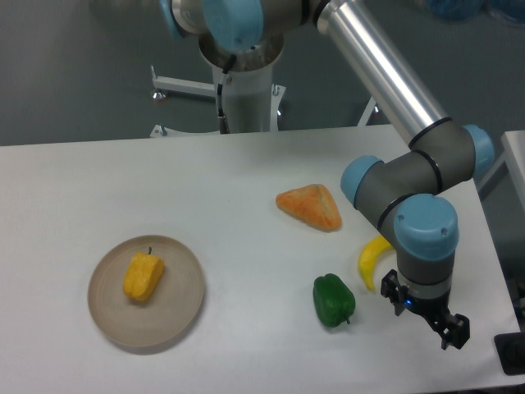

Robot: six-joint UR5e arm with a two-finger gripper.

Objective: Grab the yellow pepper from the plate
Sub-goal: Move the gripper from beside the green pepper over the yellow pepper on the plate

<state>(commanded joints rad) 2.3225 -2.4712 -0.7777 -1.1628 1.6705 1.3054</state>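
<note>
One pepper [143, 277] lies on the plate [184, 305], far from my tool [426, 316], which holds nothing; opening unclear. Likely light, smooth, slippery: I'd pinch its blocky sides.

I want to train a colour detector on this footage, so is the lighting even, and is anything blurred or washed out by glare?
Fixed camera view: lighting is soft and even, with only faint shadows beside the blocky yellow-orange pepper on the round beige plate and under the dark green pepper; a bright highlight streaks the silver arm tube; the image is slightly soft overall, and the black two-finger gripper at the lower right shows little detail.
</note>
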